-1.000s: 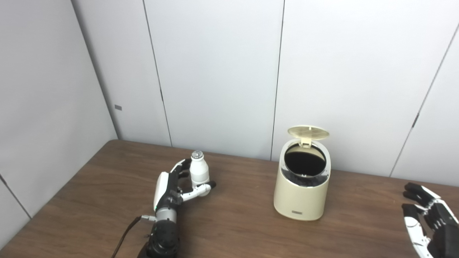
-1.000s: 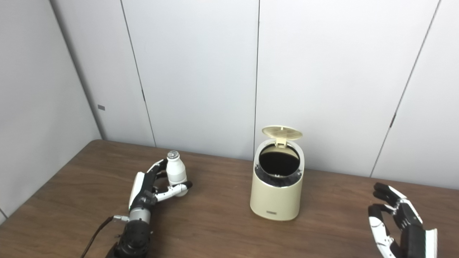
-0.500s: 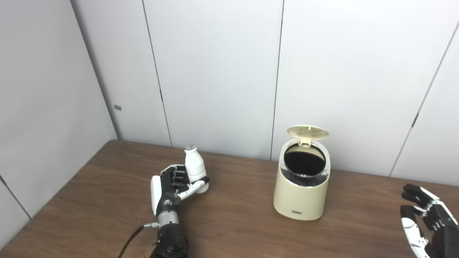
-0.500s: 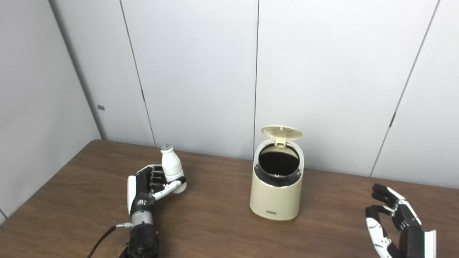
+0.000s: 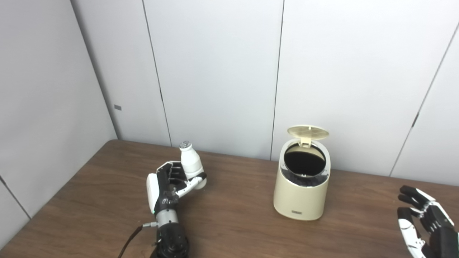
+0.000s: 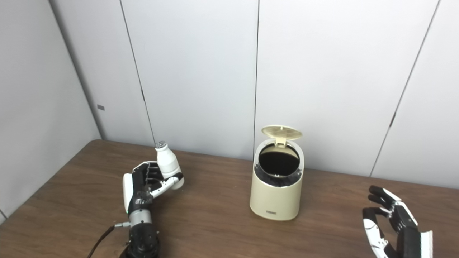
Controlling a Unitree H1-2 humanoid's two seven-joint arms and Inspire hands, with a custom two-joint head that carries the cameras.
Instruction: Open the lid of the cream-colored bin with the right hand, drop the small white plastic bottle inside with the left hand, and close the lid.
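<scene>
The cream-colored bin stands right of the table's middle with its round lid tipped up at the back and its dark inside showing. My left hand is shut on the small white plastic bottle, which it holds a little above the table, tilted slightly left, well to the left of the bin. The bottle's silver cap points up. My right hand hangs open with fingers spread at the lower right, apart from the bin and holding nothing.
The brown wooden table meets grey wall panels at the back and left. A dark cable runs from my left wrist to the bottom edge.
My left hand has closed around the bottle, lifted it off the table and drifted slightly left and back. The right hand has sunk a little. Bin and lid are unchanged.
</scene>
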